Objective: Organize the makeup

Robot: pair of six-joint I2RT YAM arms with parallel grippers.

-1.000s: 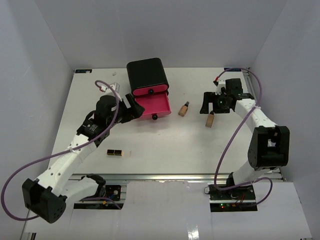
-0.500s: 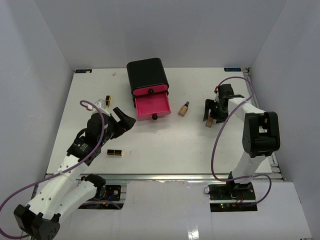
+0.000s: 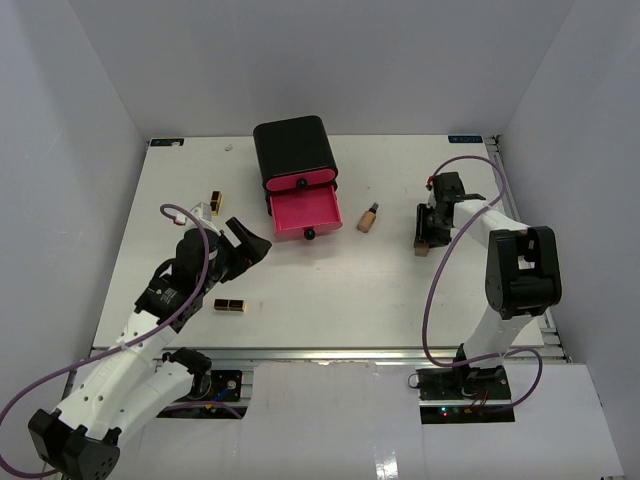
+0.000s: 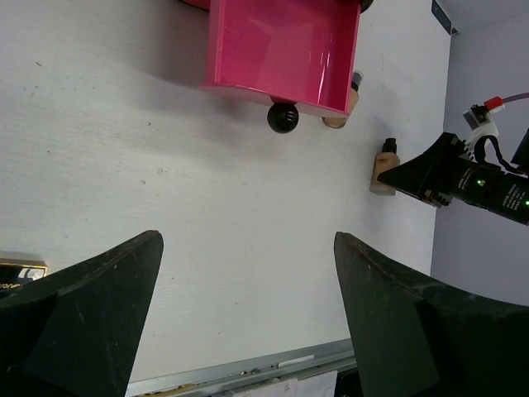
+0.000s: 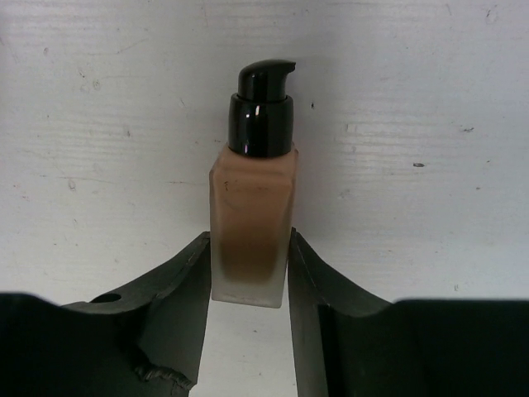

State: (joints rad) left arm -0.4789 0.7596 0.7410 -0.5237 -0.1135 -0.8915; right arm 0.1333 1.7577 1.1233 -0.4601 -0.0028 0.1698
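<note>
While the right gripper (image 5: 248, 248) pinches a tan bottle (image 5: 252, 219) low on its body, a finger pressed against each flank, the bottle lies flat on the white table (image 3: 330, 290) with its black pump cap pointing away from the wrist. It sits on the table's right side, well apart from the pink drawer (image 3: 300, 213), which stands pulled out of the black box (image 3: 293, 148). A second bottle (image 3: 370, 217) lies between the drawer and that gripper, nearer the drawer. Across the table the left gripper (image 3: 245, 243) hovers with its jaws spread wide and nothing between them, just left of the drawer's front. A lipstick (image 3: 229, 305) lies beside the left arm toward the near edge, and a second lipstick (image 3: 216, 198) rests farther back, left of the drawer
</note>
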